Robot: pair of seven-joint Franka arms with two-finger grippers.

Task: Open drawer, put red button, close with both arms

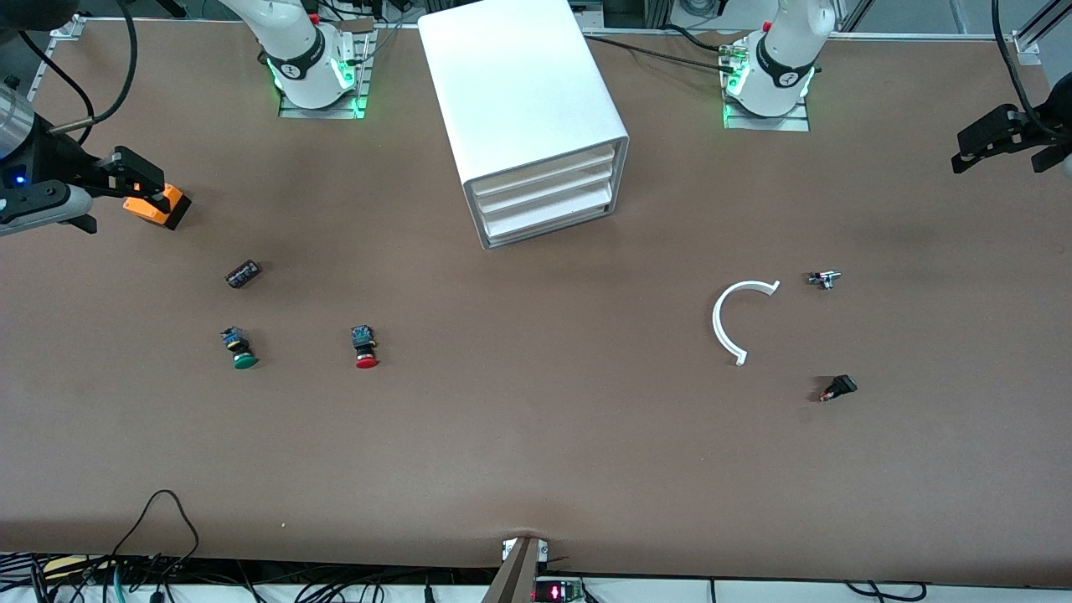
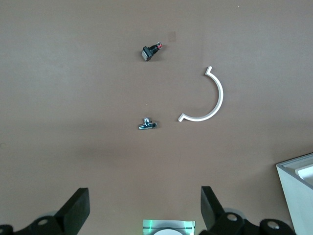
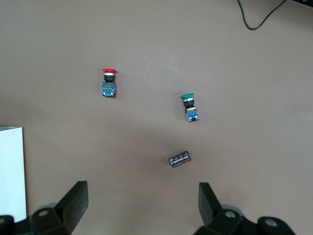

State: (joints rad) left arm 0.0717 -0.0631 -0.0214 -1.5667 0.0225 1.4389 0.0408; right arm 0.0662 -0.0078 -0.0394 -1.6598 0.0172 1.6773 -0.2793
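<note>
The white cabinet [image 1: 528, 109] stands at the middle of the table between the arms' bases. Its top drawer [image 1: 548, 172] is shut, as are the two below. The red button [image 1: 366, 347] lies on its side on the table, toward the right arm's end and nearer the front camera than the cabinet; it also shows in the right wrist view [image 3: 108, 82]. My right gripper [image 1: 157, 203] hangs open and empty over the table's right-arm end [image 3: 142, 205]. My left gripper [image 1: 1009, 146] hangs open and empty over the left-arm end [image 2: 144, 208].
A green button [image 1: 240, 349] and a small black part [image 1: 243, 274] lie beside the red button. Toward the left arm's end lie a white C-shaped piece [image 1: 737, 318], a small metal part [image 1: 825, 279] and a black switch [image 1: 837, 388].
</note>
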